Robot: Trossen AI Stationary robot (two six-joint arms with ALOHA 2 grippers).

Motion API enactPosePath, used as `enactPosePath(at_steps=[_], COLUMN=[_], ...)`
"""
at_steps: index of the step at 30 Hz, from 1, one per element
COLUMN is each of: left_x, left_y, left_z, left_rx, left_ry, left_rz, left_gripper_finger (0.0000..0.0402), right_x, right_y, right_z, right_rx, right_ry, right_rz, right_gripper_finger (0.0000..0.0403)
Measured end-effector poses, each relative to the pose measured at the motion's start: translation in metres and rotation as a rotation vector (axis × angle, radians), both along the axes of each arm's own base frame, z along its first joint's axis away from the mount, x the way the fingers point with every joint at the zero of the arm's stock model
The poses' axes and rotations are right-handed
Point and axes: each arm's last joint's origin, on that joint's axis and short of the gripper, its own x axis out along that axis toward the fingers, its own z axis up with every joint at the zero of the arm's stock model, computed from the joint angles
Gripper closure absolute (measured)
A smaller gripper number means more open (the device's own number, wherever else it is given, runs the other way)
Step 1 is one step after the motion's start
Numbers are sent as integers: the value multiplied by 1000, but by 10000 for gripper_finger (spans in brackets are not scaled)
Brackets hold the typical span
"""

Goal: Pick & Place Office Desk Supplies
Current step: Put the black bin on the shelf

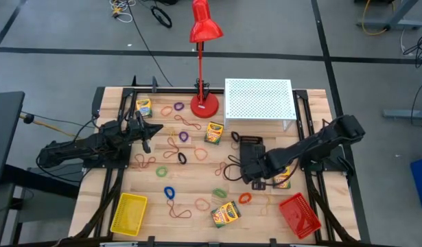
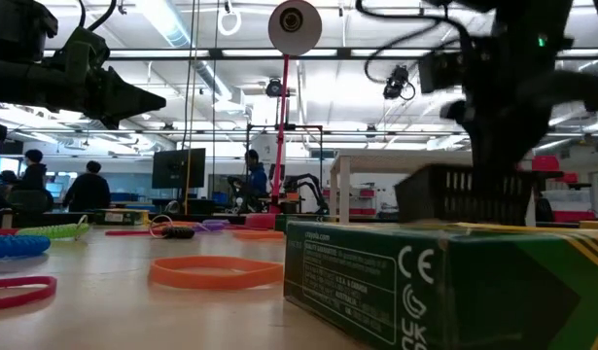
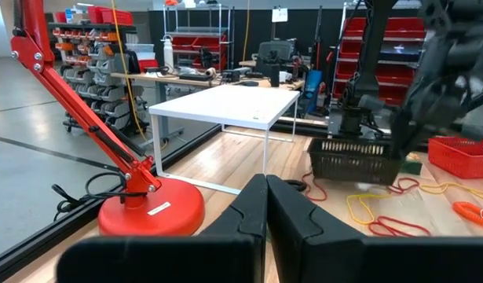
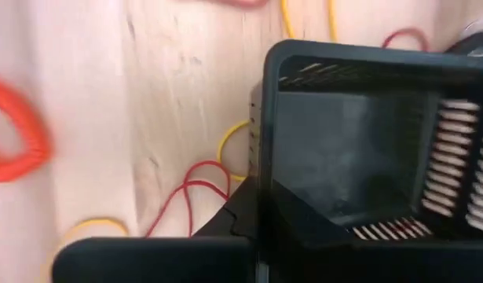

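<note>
At the table's left front corner lies a yellow slotted plastic basket (image 1: 128,213). Behind it the left gripper (image 1: 146,132) hovers above the wood, its dark fingers (image 3: 304,216) pressed together and holding nothing. Thin coloured rubber-band loops (image 1: 178,157) and small yellow-and-green crayon boxes (image 1: 214,132) lie scattered over the middle, near the red desk lamp (image 1: 202,62). Right of centre, the right gripper (image 1: 254,170) pinches the rim of a black slotted plastic basket (image 4: 359,141), lifted off the boards. A red slotted plastic basket (image 1: 299,214) sits at the right front.
</note>
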Motion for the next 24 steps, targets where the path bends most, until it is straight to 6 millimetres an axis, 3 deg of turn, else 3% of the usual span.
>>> enactPosePath(at_steps=[8, 14, 19, 24], left_x=[0, 0, 0, 0], left_y=[0, 0, 0, 0], left_z=[0, 0, 0, 0], left_rx=[0, 0, 0, 0], left_ry=[-1, -1, 0, 0], left_rz=[-4, -4, -4, -4], left_gripper_finger=[392, 392, 392, 392], right_x=[16, 21, 20, 20], right_y=[12, 6, -28, -87], right_z=[76, 137, 168, 166], right_rx=[13, -44, -170, -184], right_ry=[-68, -167, -149, -2], right_rz=[45, 58, 46, -2], right_gripper_finger=[394, 383, 395, 384])
